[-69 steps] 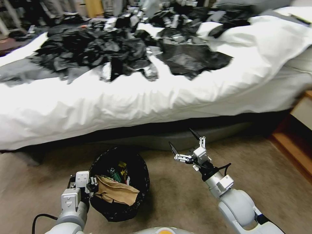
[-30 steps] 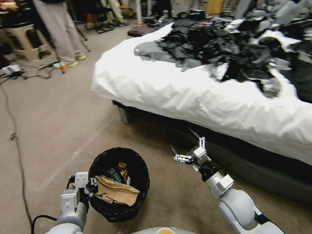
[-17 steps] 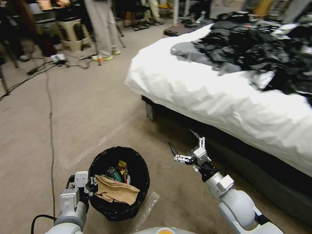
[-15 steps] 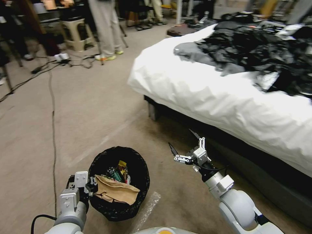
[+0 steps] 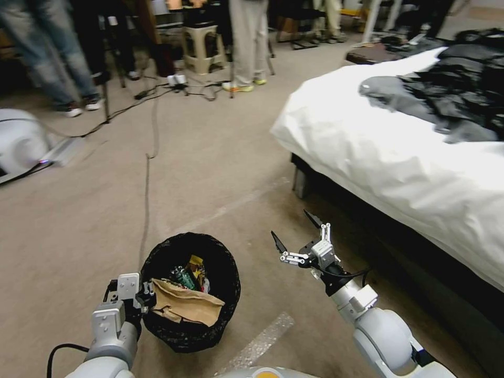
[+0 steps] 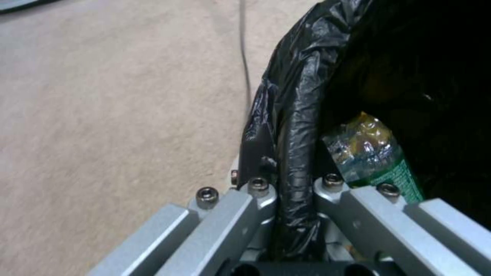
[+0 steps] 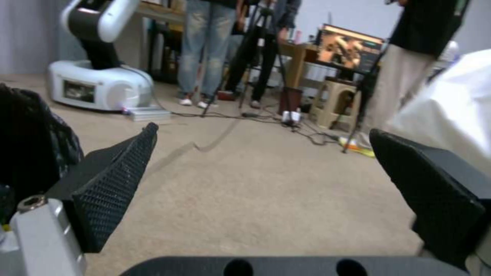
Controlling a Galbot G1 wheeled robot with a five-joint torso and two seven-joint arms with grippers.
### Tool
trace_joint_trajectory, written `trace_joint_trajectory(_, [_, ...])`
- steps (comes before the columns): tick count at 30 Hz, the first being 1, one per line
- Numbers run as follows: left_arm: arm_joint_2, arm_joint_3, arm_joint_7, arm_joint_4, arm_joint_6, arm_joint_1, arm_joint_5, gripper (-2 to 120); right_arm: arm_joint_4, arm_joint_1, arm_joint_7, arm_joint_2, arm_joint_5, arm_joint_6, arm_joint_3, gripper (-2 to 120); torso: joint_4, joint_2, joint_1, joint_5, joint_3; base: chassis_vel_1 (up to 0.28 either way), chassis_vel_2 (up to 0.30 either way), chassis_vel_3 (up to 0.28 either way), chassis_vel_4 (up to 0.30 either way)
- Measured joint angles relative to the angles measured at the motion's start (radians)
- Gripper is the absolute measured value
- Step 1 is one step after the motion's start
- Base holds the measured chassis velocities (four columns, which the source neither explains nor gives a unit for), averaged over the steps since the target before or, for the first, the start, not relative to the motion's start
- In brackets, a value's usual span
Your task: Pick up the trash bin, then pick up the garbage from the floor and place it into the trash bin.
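Note:
The trash bin (image 5: 230,283), lined with a crinkled black bag, hangs low over the carpet floor (image 5: 79,220) in front of me on the left. My left gripper (image 5: 145,297) is shut on its left rim; in the left wrist view the left gripper (image 6: 297,184) pinches the bag-covered rim (image 6: 299,115). Garbage lies inside the bin: a brown paper bag (image 5: 186,307), coloured wrappers (image 5: 195,264) and a clear bottle (image 6: 373,153). My right gripper (image 5: 297,233) is held open and empty to the right of the bin, above the carpet, its black pads (image 7: 117,180) wide apart.
A bed with a white sheet (image 5: 399,157) and dark clothing (image 5: 462,94) runs along the right. A cable (image 5: 147,178) trails across the carpet. A white robot base (image 7: 97,84) stands far left. People's legs, a stool (image 5: 202,47) and a tripod stand at the back. A pale tape strip (image 5: 257,344) lies near me.
The whole picture has swung: the camera has turned left, so the bed now sits at the right and open carpet fills the left. Both grippers and the bin keep their places before me.

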Motion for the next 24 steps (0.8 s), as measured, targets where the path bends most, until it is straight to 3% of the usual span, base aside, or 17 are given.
trace_joint_trajectory(8, [0.000, 0.008, -0.011, 0.009, 0.005, -0.020, -0.072, 1, 0.006, -0.005, -0.005, -0.001, 0.000, 0.003, 0.003, 100, -0.0007, 0.000, 0.000, 0.0001, 0.000, 0.020, 0.019, 0.020, 0.021])
trace_joint_trajectory(18, [0.005, 0.014, -0.026, 0.010, 0.108, -0.037, -0.275, 1, 0.006, -0.013, -0.019, 0.002, 0.000, 0.011, 0.004, 100, -0.0003, 0.000, 0.000, 0.0001, 0.000, 0.000, 0.000, 0.000, 0.000])
trace_joint_trajectory(24, [0.006, 0.015, -0.025, 0.010, 0.115, -0.042, -0.290, 1, 0.006, -0.014, -0.022, 0.004, 0.000, 0.012, 0.005, 100, -0.0002, 0.000, 0.000, 0.0001, 0.000, 0.000, 0.000, 0.000, 0.000])
